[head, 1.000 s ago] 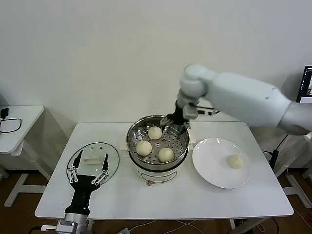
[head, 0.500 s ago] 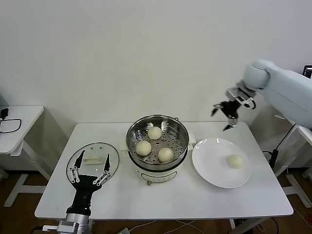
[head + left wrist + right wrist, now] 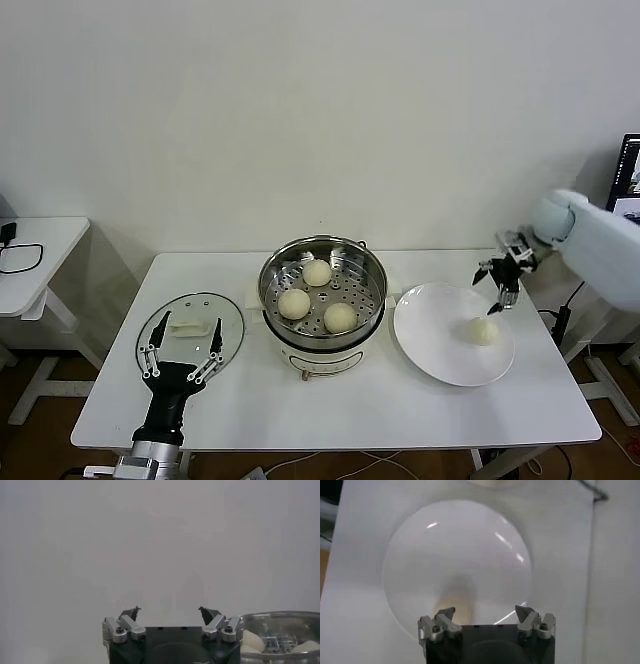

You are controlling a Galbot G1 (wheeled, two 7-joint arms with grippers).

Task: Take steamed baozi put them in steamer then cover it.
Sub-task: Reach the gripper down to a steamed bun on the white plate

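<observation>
Right claw (image 3: 496,288) wide above plate (image 3: 430,340) | baozi (image 3: 454,605) half-hidden | left claw (image 3: 181,352) wide, parked

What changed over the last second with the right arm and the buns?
The right gripper, open and empty, swung from the steamer's far rim out to its right and now hangs above the last bun on the plate. Unchanged: three buns in the steamer, lid on the table, left gripper open near it.
</observation>
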